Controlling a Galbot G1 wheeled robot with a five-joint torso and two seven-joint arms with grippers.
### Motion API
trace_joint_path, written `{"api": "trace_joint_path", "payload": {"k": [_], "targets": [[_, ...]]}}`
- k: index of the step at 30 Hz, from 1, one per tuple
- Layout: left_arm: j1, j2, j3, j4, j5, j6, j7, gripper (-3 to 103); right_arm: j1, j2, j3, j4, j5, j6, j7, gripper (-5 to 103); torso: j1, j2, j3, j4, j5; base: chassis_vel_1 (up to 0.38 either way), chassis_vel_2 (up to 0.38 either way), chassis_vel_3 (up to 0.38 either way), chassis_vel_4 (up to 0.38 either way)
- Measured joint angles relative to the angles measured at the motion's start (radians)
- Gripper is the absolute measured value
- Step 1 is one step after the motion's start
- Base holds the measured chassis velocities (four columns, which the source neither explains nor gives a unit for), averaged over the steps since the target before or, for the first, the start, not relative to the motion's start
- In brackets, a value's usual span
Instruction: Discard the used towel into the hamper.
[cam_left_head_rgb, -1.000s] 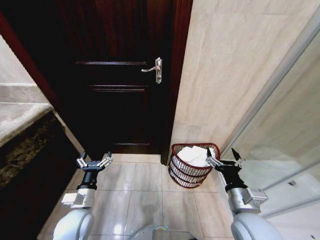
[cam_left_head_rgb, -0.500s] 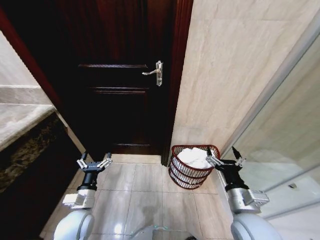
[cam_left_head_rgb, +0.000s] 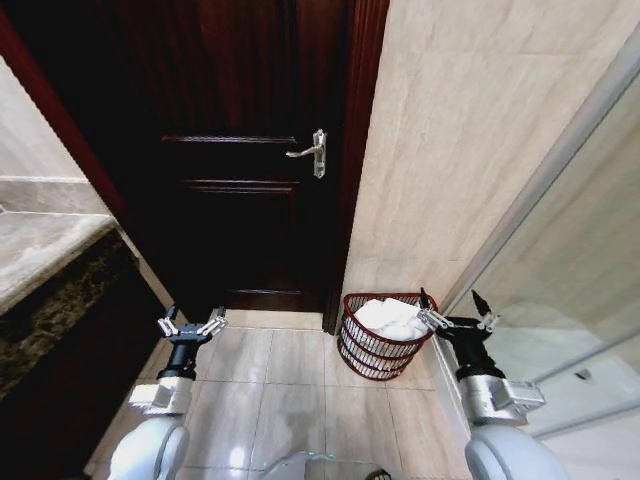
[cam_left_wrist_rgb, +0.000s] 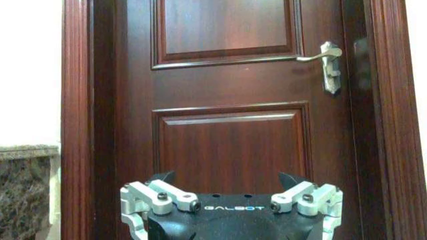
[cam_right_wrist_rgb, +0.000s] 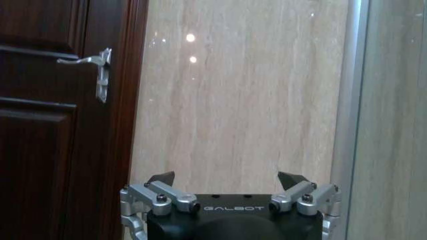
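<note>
Reddish-brown wire forms the hamper (cam_left_head_rgb: 377, 336), which is set on the tiled floor (cam_left_head_rgb: 285, 380) in the corner where the dark wooden door (cam_left_head_rgb: 240, 180) frame meets the beige stone wall (cam_left_head_rgb: 450, 150). A white towel (cam_left_head_rgb: 390, 317) is seen bunched inside it, up to the rim. Just beside the hamper's right edge the right gripper (cam_left_head_rgb: 455, 308) is held, its dark fingertips (cam_left_head_rgb: 427, 299) spread wide apart with nothing between them. A glass shower panel (cam_left_head_rgb: 590, 270) with a pale metal frame is seen behind that gripper, to the right of the basket.

Well apart, on the far side of the floor, the left gripper (cam_left_head_rgb: 191, 325) is held above the tiles, likewise wide open and empty. A dark marble-fronted counter (cam_left_head_rgb: 50, 290) is placed at the robot's left.

From the left wrist view the left gripper's open fingers (cam_left_wrist_rgb: 160, 192) are shown facing the door panels and the silver lever handle (cam_left_wrist_rgb: 323, 62). From the right wrist view the right gripper (cam_right_wrist_rgb: 227, 182) is seen pointed at the stone wall, with the door handle (cam_right_wrist_rgb: 97, 70) off to one side and the panel's metal frame (cam_right_wrist_rgb: 343, 110) to the other.
</note>
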Motion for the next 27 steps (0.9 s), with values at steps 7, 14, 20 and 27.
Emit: {"api": "trace_joint_path", "payload": {"k": [7,14,20,27], "targets": [[-0.017,0.006,0.005,-0.021,-0.006,0.043,-0.001,100,0.018,0.037,0.028,-0.005,0.024,0.007,-0.029,100,0.014,0.034,0.021,0.0,0.0,0.0,0.0,0.0,0.0],[-0.017,0.015,0.01,-0.006,-0.021,0.048,0.035,100,0.021,0.115,0.143,-0.091,0.027,0.13,-0.166,100,0.026,0.065,0.039,0.0,0.0,0.0,0.0,0.0,0.0],[-0.018,0.013,0.014,0.013,-0.013,0.043,0.041,100,-0.009,0.148,0.152,-0.115,0.049,0.169,-0.195,100,0.034,0.085,0.051,-0.0001,0.0,0.0,0.0,0.0,0.0],[-0.046,0.0,0.018,0.022,0.0,0.047,0.025,100,-0.024,0.166,0.122,-0.097,0.058,0.157,-0.203,100,0.047,0.117,0.071,0.0,-0.0001,0.0,0.0,0.0,0.0]]}}
